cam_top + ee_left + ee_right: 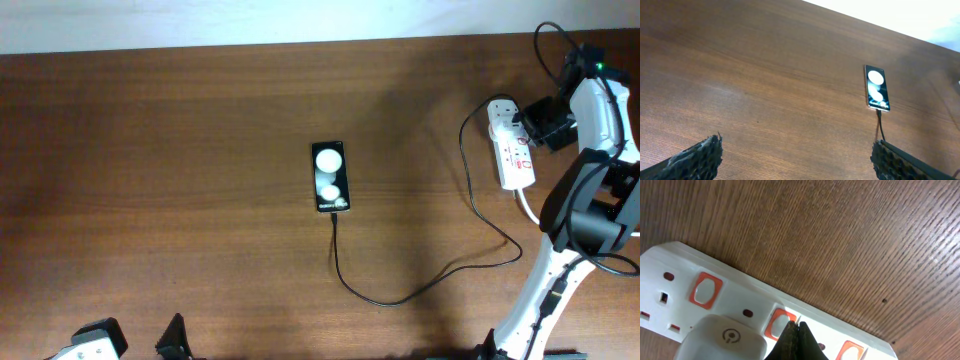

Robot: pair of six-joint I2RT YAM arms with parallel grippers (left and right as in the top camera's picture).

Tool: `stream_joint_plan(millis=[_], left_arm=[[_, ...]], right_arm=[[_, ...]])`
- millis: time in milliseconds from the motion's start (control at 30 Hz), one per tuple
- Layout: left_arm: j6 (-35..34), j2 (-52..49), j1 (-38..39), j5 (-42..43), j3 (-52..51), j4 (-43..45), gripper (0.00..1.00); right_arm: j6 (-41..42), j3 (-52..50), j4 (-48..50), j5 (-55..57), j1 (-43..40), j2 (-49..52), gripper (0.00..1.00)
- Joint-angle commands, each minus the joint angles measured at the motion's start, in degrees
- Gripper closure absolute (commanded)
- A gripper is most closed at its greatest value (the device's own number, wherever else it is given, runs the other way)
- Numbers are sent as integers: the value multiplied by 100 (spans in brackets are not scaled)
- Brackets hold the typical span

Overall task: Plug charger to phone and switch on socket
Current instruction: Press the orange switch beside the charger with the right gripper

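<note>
The phone (pixel 331 176) lies flat mid-table, a black rectangle with two white round patches; it also shows in the left wrist view (pixel 876 87). The charger (pixel 400 296), a thin black cable, runs from the phone's near end in a loop to the white plug adapter (pixel 497 113) on the socket (pixel 514 152) at the far right. My right gripper (pixel 796 328) is shut, its tips touching an orange-framed switch (pixel 780 322) of the socket (pixel 685 275) beside the adapter (pixel 725 337). My left gripper (pixel 795 157) is open and empty, high over bare wood near the front edge.
A thick white cord (pixel 527 208) leaves the socket's near end towards the right arm's base. The charger cable crosses the table between phone and socket. The wooden table (pixel 180 150) stretches to the left; a white wall band borders its far edge.
</note>
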State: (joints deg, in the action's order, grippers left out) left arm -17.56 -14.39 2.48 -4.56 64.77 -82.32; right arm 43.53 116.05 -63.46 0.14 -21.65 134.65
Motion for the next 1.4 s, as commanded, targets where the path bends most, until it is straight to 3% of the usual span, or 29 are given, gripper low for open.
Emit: stream_joint_plan(millis=[0, 400, 1100, 1200, 1367], left_arm=[[-37, 35, -15, -39, 4, 9, 1], [-39, 35, -15, -39, 4, 9, 1], [-37, 35, -15, -39, 4, 9, 1], [-37, 35, -15, -39, 4, 9, 1], [-37, 35, -15, -39, 4, 9, 1]], right_arm=[[-20, 96, 83, -385, 35, 107, 96], [-155, 96, 323, -966, 81, 271, 96], [-280, -39, 223, -850, 1056, 273, 96], [-280, -37, -87, -61, 1032, 273, 96], [-256, -22, -385, 127, 1034, 15, 96]])
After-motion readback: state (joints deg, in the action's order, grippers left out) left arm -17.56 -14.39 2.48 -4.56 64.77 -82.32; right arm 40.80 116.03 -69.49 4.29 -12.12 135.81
